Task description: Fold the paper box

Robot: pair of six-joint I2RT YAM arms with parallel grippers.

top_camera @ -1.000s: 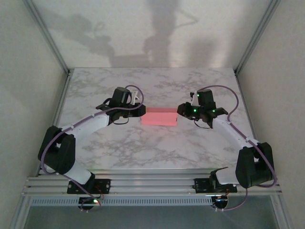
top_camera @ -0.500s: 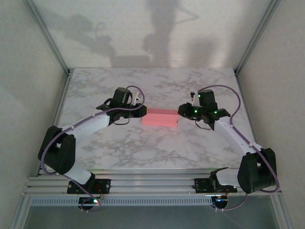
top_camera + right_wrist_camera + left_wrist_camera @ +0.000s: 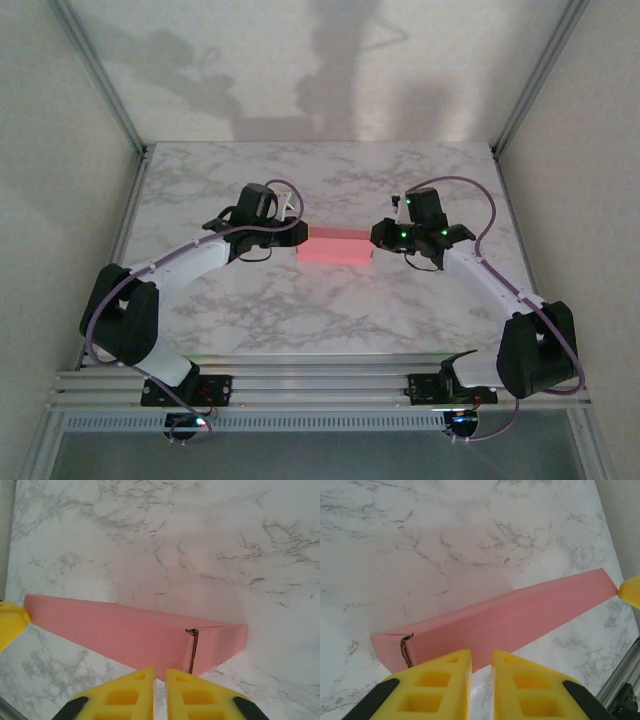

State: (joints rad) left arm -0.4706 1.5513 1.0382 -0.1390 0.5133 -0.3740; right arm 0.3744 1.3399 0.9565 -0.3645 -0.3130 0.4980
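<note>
Two grippers, both narrow. Left gripper point(image 3: 481, 652): its yellow fingers point(image 3: 437, 680) stand almost together, with only a thin slit between them and bare marble showing through, so nothing is held. Right gripper point(image 3: 160, 670): the same, with an empty slim slit.

From above, at frame centre, each gripper sits at one end of the paper box point(image 3: 335, 245) — left at its left end, right at its right end. I cannot tell whether they touch it.

The box is a long, flat pink sleeve lying on the marble table point(image 3: 330, 310). In the left wrist view it runs from lower left to the right edge, with a dark seam at the near end. In the right wrist view the seam is at centre right.
</note>
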